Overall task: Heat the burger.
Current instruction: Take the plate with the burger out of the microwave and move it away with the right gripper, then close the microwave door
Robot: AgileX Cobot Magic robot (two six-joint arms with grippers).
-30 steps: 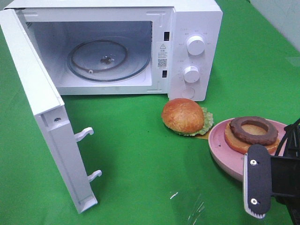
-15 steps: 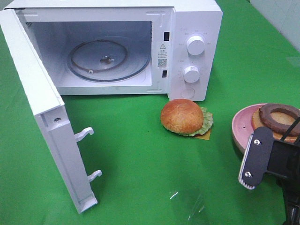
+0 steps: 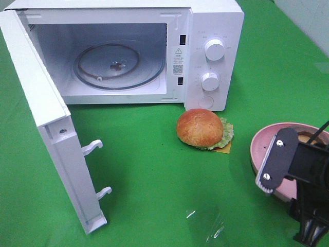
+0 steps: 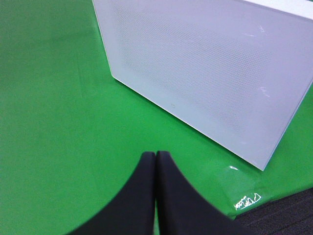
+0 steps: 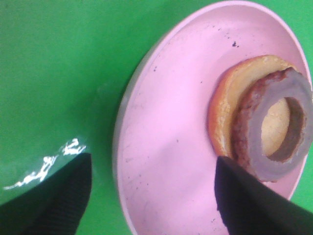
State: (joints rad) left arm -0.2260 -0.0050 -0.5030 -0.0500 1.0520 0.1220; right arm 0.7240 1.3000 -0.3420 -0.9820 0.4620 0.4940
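Split burger beside an open microwave, right gripper spread over the plate.

Microwave [image 3: 211, 31]: white, door [image 3: 46, 128] swung wide, glass turntable [image 3: 118, 66] bare inside. Burger top half [image 3: 201, 127]: domed bun with lettuce and cheese, resting on the green cloth [image 3: 154, 175] just in front of the control panel. Burger bottom half [image 5: 264, 127]: bun base with dark ring patty, lying on the pink plate [image 5: 171, 147], apart from the top half. Right gripper [image 5: 151, 196]: fingers parted wide, straddling the plate's rim, grasping nothing. Left gripper [image 4: 155, 164]: fingers pressed together, empty, near the microwave's side.
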